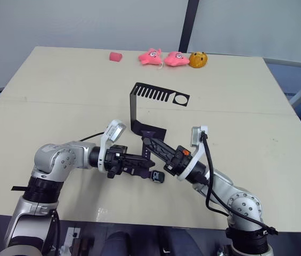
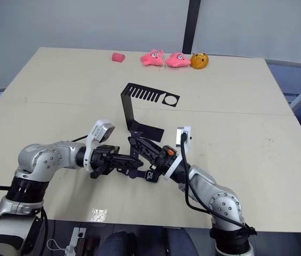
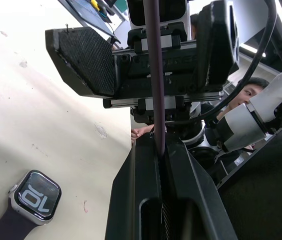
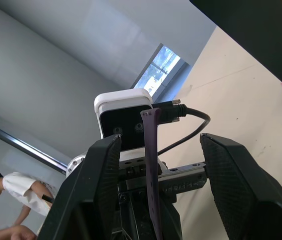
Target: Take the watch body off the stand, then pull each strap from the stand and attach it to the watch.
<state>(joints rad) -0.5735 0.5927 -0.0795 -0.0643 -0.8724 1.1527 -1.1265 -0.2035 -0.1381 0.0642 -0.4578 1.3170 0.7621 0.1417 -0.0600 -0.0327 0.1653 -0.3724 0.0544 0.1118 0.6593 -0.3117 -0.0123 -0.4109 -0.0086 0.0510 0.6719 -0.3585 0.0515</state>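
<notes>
One strap (image 3: pixel 154 75) pinched in left end effector (image 3: pixel 163 165) | watch body (image 3: pixel 36 195) on table (image 1: pixel 59 85)

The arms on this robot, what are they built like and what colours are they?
Rounded silver-grey shells at shoulder and elbow, black forearm sections, and a white bracket with a small camera at each wrist. The left gripper and right gripper have two flat black fingers with textured pads. A black cable loops along the right arm.

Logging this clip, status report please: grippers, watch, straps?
Left gripper shut on a strap; right gripper open around it. Watch body on the table, one strap attached. Stand bare.
</notes>
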